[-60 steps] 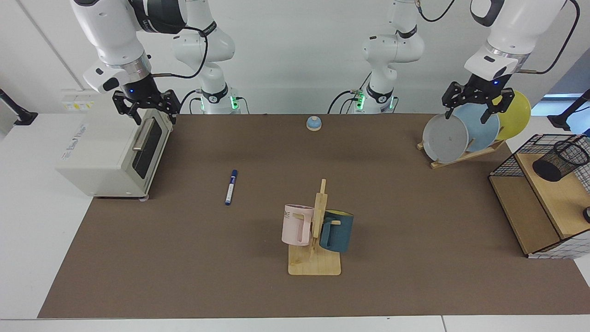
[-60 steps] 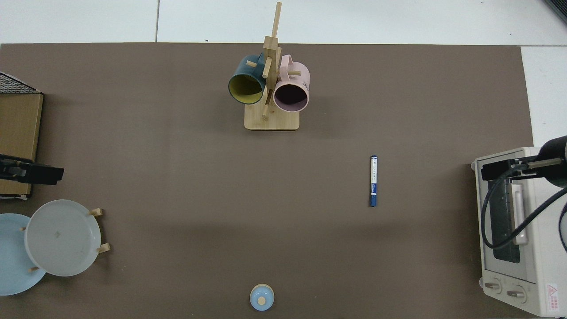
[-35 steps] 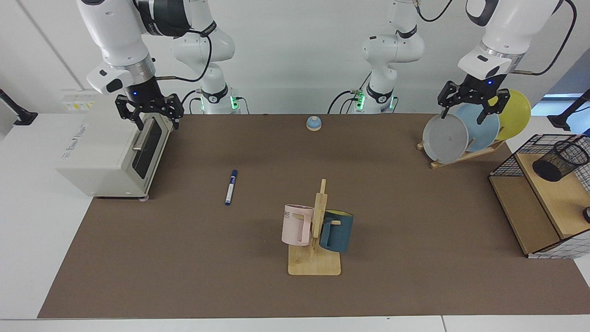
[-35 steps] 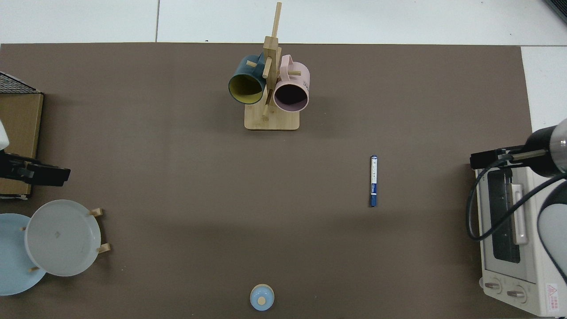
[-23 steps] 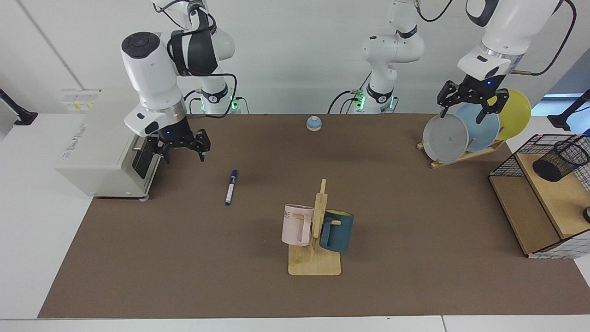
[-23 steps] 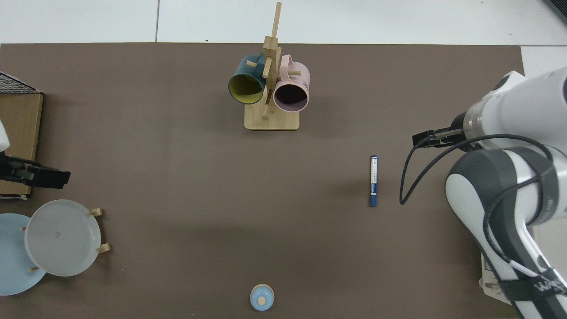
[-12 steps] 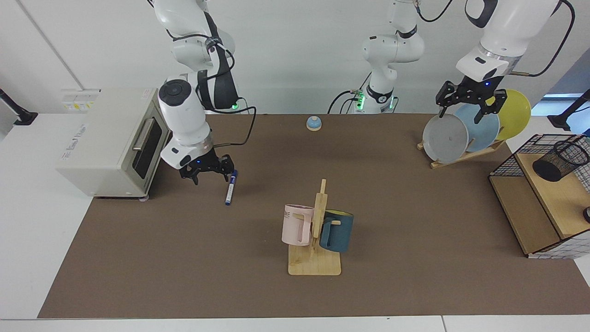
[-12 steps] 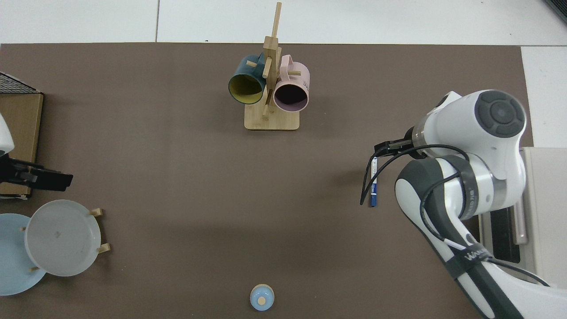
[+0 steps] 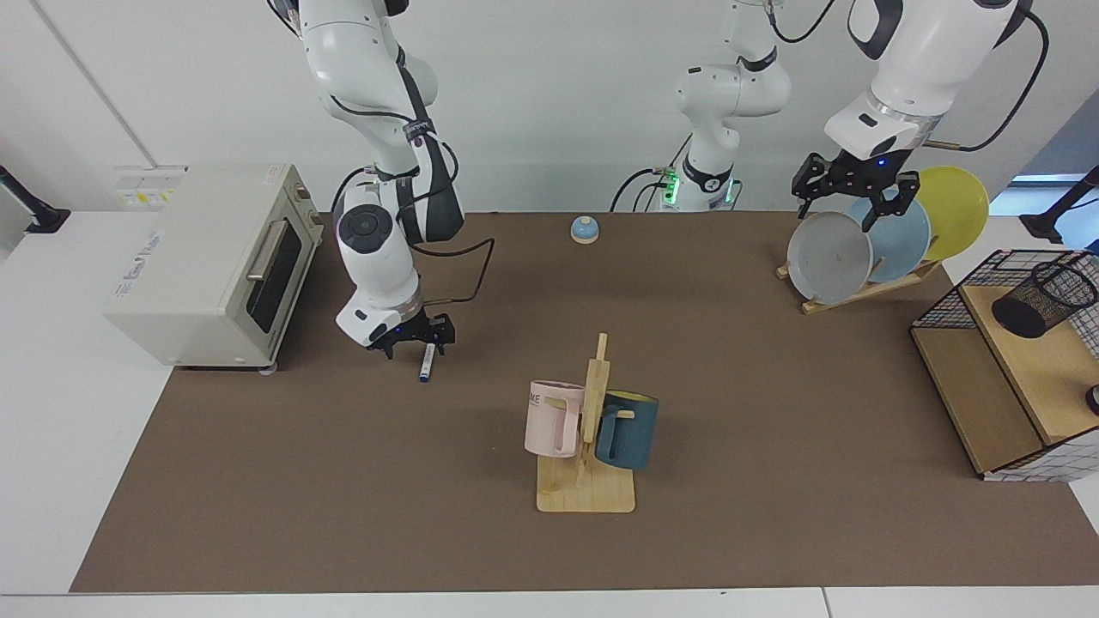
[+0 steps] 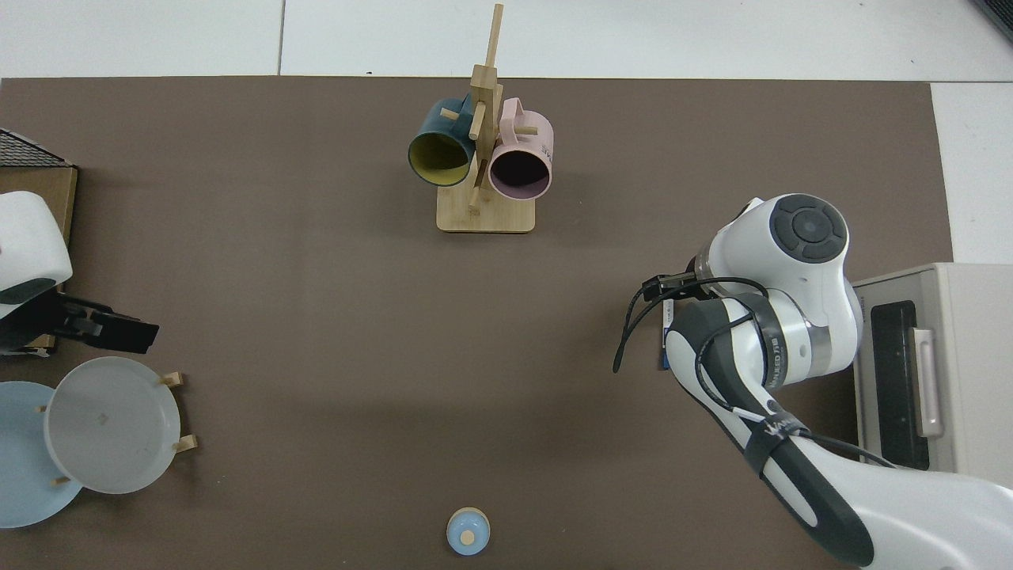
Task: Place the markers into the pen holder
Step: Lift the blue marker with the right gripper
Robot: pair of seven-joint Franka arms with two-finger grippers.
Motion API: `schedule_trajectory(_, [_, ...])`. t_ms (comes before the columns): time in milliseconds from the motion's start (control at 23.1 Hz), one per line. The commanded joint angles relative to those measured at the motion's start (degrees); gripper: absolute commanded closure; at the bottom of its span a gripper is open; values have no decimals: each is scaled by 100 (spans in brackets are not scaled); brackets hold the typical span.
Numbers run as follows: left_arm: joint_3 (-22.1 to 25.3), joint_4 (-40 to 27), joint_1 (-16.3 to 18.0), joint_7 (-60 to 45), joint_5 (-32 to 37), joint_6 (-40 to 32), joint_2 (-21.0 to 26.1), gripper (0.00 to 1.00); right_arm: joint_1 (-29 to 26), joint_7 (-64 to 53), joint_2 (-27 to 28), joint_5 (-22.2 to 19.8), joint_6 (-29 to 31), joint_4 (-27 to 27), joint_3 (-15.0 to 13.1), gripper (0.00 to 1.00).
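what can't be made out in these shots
- Slim white blue-capped marker: facing view shows only its lower end under the right gripper; top view, the arm covers nearly all of it.
- Black wire-mesh pen holder: inside unseen; outside the top view.
- Left gripper, above the plates: top view's edge crops it.

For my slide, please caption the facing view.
Right gripper low over the marker; left gripper waits above plates.

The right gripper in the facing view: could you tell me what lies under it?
Under the right gripper lies the marker on the brown mat; only its lower end shows, the rest is covered.
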Motion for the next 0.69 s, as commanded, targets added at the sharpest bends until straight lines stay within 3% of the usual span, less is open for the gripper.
schedule_trajectory(0, [-137,-117,-21,-305,-52,-48,-129,0,19,479,254,66,360,-32,20,0])
schedule_trajectory(303, [-252,-117,-13,-1387,-104,-135,-138,0,63,700,404,66,501,-32,3,2])
schedule_trajectory(650, [-225,-99,67,-1826,-131,-127,-138,0,19,700,413,49,510,-23,2,47])
